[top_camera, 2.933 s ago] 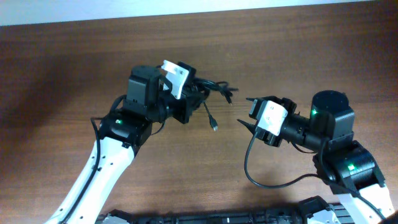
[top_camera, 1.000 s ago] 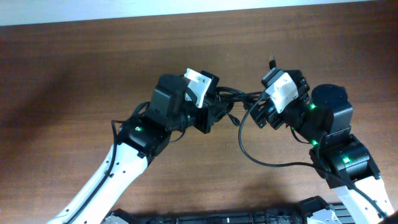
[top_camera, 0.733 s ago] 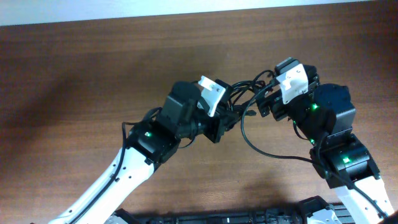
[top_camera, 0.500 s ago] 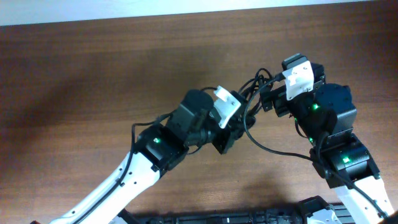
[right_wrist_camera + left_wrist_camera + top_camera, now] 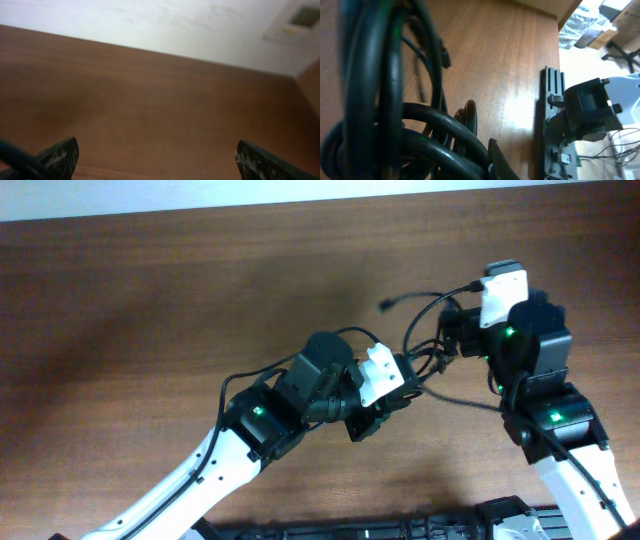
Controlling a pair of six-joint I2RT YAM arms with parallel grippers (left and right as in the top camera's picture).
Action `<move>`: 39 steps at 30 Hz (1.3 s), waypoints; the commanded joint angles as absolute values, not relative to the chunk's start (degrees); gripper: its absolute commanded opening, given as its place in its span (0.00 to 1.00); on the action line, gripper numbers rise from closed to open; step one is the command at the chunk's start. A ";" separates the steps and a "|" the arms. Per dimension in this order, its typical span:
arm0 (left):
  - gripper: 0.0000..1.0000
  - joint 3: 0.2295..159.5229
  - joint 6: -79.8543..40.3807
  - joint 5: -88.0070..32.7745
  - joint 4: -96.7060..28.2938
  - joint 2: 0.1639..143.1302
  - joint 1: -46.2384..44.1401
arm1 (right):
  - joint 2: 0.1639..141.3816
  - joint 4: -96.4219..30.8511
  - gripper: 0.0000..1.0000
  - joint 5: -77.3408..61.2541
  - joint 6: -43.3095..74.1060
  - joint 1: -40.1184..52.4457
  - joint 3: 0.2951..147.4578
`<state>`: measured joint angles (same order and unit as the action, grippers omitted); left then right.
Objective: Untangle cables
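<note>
Cables (image 5: 428, 358) hanging slack!
Left gripper (image 5: 390, 395) pinches the knot, sliding right; right gripper (image 5: 450, 338), jaws spread, rises to upper right.

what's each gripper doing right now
left gripper: closed, holding the cables
right gripper: open, spread wide
</note>
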<state>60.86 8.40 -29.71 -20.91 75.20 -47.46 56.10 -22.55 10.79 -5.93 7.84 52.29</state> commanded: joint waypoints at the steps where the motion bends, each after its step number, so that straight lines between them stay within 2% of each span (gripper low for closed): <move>1: 0.00 61.23 12.29 -23.44 -20.25 72.66 -48.21 | 56.36 -23.88 0.99 12.23 -2.22 4.40 52.82; 8: 0.00 61.23 6.57 -8.60 -21.71 72.10 -44.80 | 56.36 -26.85 0.99 12.27 -2.20 0.97 52.82; 14: 0.00 61.23 -0.69 -8.75 -25.10 70.24 -34.76 | 56.36 -28.75 0.99 11.77 -1.41 -1.69 52.82; 17: 0.00 61.23 -0.69 -9.34 -25.58 69.97 -33.17 | 56.36 -28.56 0.99 5.21 -3.22 -1.69 52.82; 23: 0.00 61.23 -0.71 -15.20 -25.32 69.97 -33.21 | 56.36 -28.47 0.99 -24.77 -22.72 -1.69 52.82; 25: 0.00 61.23 -0.69 -23.05 -23.14 69.97 -33.21 | 56.38 -27.44 0.99 -29.41 -23.79 -1.67 52.82; 27: 0.00 61.23 -0.71 -27.38 -21.45 69.97 -33.21 | 56.36 -27.33 0.99 -30.04 -23.79 -1.67 52.82; 32: 0.00 61.23 -0.93 -28.10 -21.08 69.97 -33.21 | 56.36 -27.42 0.99 -32.18 -23.77 -1.69 52.82; 36: 0.00 61.23 -0.82 -38.06 -21.10 70.00 -33.23 | 56.36 -24.80 0.99 -32.95 -22.59 -1.69 52.82; 39: 0.00 61.23 -0.38 -45.25 -21.10 70.00 -33.23 | 56.42 -16.78 0.99 -28.01 -12.88 -1.69 52.82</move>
